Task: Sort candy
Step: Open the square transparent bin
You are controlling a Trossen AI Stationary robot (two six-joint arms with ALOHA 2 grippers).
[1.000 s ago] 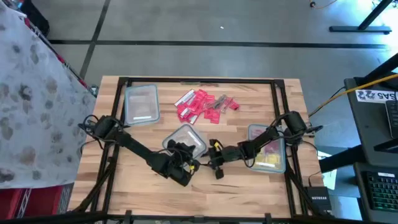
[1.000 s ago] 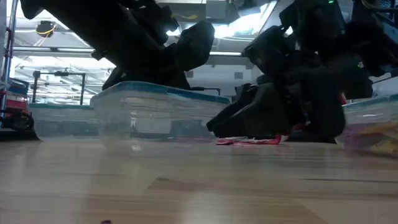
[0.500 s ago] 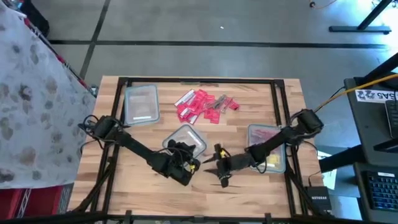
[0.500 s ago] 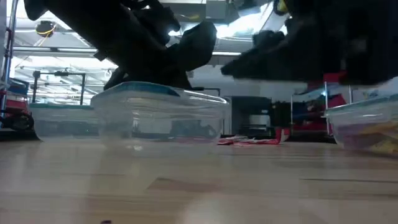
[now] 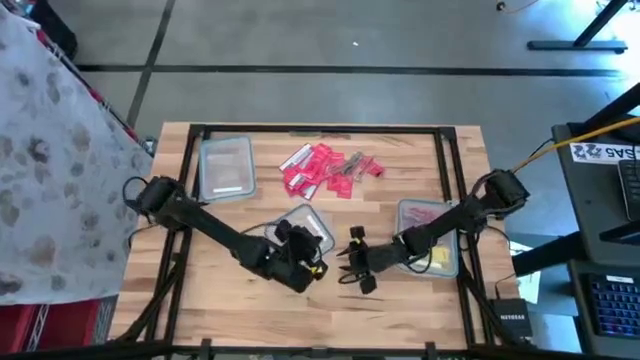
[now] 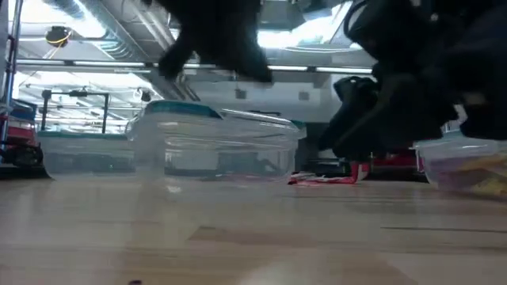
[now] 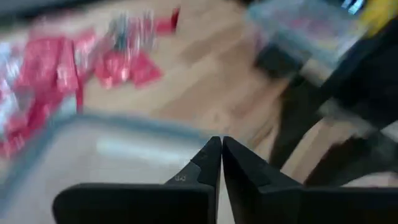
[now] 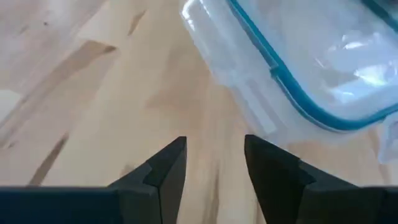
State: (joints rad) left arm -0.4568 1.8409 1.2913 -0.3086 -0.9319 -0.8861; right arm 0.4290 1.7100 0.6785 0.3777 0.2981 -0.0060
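Note:
The candy (image 5: 325, 170) lies as a loose heap of red and pink pieces, with a few silvery ones, at the far middle of the table; it also shows in the left wrist view (image 7: 56, 68). My left gripper (image 5: 292, 240) hangs shut above the middle clear tub (image 5: 305, 225), its fingers (image 7: 211, 162) closed with nothing between them. My right gripper (image 5: 345, 262) stands open (image 8: 214, 155) over bare wood just right of that tub (image 8: 298, 62). A right tub (image 5: 430, 248) holds pink and yellow pieces.
A third clear tub (image 5: 228, 167) stands at the far left. A dark frame runs along the table's edges (image 5: 320, 130). Bare wood lies along the near edge (image 5: 330, 310). In the low view the middle tub (image 6: 214, 146) stands in front of the candy.
My left gripper has risen a little and now hangs above the middle tub. My right gripper has lifted off the table and drawn back a little toward the right tub. The middle tub has slid slightly toward the table's right.

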